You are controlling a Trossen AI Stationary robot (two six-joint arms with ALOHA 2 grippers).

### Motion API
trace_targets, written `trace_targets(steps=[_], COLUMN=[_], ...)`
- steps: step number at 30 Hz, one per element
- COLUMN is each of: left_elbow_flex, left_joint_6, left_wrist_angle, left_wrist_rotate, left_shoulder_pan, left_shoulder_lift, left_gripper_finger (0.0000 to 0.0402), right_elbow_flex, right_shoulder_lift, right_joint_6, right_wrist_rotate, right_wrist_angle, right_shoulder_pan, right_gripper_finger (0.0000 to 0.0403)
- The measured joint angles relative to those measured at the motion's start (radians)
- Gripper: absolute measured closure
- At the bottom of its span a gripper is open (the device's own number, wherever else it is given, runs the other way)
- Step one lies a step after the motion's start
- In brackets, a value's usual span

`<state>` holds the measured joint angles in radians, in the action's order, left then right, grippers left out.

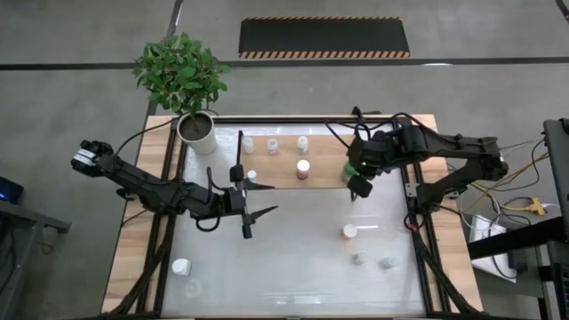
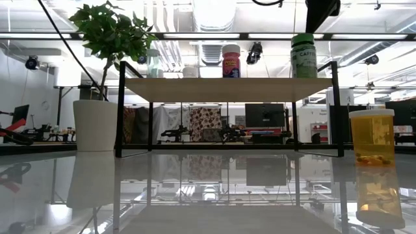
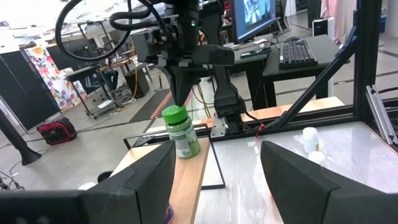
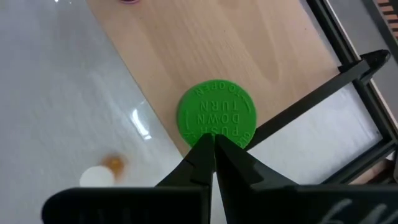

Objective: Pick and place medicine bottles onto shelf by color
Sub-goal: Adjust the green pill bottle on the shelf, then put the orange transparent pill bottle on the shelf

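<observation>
We have the green-capped bottle [image 4: 216, 115] standing upright on the light-wood shelf [image 1: 324, 169], near its right end and close to the front edge that faces the open table. Our right gripper [image 4: 213, 146] hangs just above the green cap with its two fingers pressed together and nothing between them, so the bottle is free of it. To finish this step well, we judge that we should lift straight up before swinging sideways, because the cap sits right under the fingertips and a sideways brush could tip the bottle off the edge. Our left gripper [image 3: 214, 168] waits over the glossy table in front of the shelf's left part, jaws parted and empty. On the shelf we also see a red-labelled bottle [image 2: 231, 62] near the middle and some small white bottles [image 1: 274, 145] towards the back left. The orange bottle [image 2: 372, 135] still stands on the table, with a few pale jars [image 1: 373, 260] nearby, so we judge the sorting well short of complete.
</observation>
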<state>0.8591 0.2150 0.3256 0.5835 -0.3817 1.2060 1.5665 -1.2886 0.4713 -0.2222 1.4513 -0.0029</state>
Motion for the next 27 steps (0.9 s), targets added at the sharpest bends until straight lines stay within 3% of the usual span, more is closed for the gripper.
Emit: trace_targets(steps=[12, 17, 27], left_elbow_flex=[-0.001, -0.001, -0.001], left_joint_6=[-0.009, -0.028, -0.027], left_wrist_angle=[0.004, 0.010, 0.090], left_wrist_rotate=[-0.001, -0.005, -0.007], left_shoulder_pan=[-0.002, -0.028, -0.108], left_shoulder_lift=[0.000, 0.000, 0.022], left_gripper_finger=[0.0182, 0.0182, 0.0182], right_elbow_flex=[0.101, 0.061, -0.173], right_shoulder_lift=[0.020, 0.072, 0.092], right_joint_6=[0.016, 0.075, 0.236], right_wrist_rotate=[-0.010, -0.018, -0.043], right_wrist_angle=[-0.003, -0.059, -0.321], right_shoulder_pan=[0.056, 0.196, 0.550], right_gripper_finger=[0.0394, 0.0394, 0.0394])
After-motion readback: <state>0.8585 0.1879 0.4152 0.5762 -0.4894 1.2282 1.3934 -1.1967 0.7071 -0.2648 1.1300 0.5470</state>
